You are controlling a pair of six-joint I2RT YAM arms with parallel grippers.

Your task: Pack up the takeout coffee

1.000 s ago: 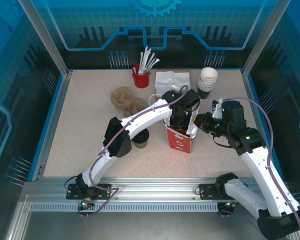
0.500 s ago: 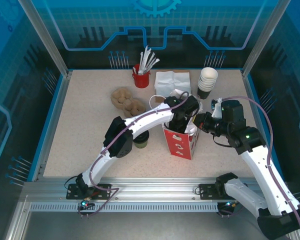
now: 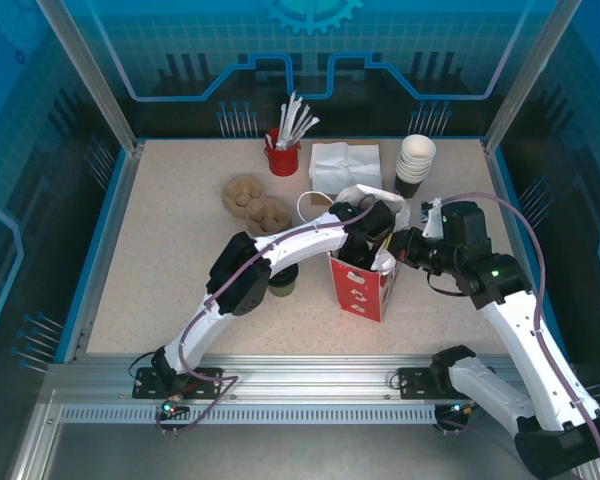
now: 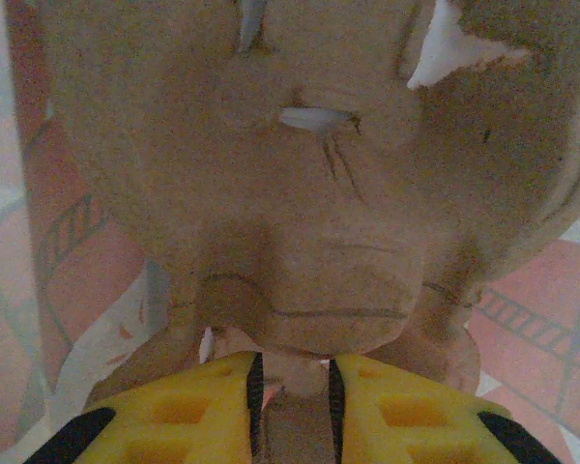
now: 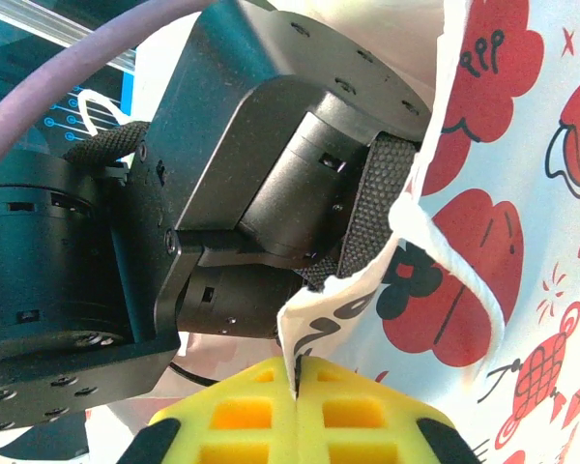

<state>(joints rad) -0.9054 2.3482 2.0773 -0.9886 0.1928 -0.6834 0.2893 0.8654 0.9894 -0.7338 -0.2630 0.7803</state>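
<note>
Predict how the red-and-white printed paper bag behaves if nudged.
The bag is likely floppy: rim buckles where the right gripper pinches it. Probably tippy: tall, narrow base; the left gripper's brown pulp carrier inside may steady it.

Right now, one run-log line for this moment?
left gripper: shut on pulp cup carrier, inside paper bag | right gripper: shut on paper bag rim | takeout coffee: on table beside bag, not yet packed

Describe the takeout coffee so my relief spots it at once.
Start at the red-and-white bag standing mid-table. Just left of it, partly under the left arm, sits the takeout coffee. It is one short olive-brown cup with a black lid, unlike the tall white-rimmed cup stack at the back right.
</note>
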